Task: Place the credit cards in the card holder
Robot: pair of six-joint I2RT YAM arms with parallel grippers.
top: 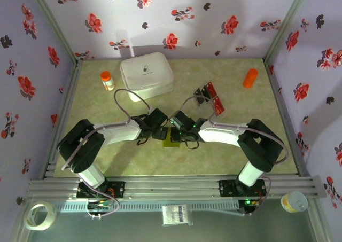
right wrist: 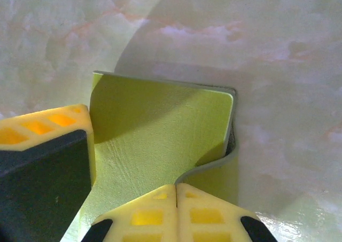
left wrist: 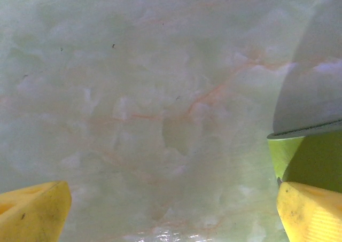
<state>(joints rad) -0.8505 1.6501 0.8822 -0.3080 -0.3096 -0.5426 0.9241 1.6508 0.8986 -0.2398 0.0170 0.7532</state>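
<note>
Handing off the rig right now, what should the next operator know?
Left gripper: open, low over the table beside the card holder.
Right gripper: shut at the holder's edge, apparently pinching its top layer up.
Credit cards: clustered on the table beyond the right arm, outside the holder.
Done: no card seen inside.
Left: pick up and insert every card.

Big white rounded box [top: 146,74] sits at the back of the green marbled table [top: 230,71]. Just left of the box, a small white bottle [top: 107,80] with an orange cap, upright. Well to its right, an orange cylinder [top: 250,78]. Far nearer than the box, past the metal rail [top: 171,188]: a tape roll [top: 40,215] to the left, a clear packet [top: 177,214] roughly level, a pale round tub [top: 294,202] to the right. Floral walls [top: 187,17] behind the box.
</note>
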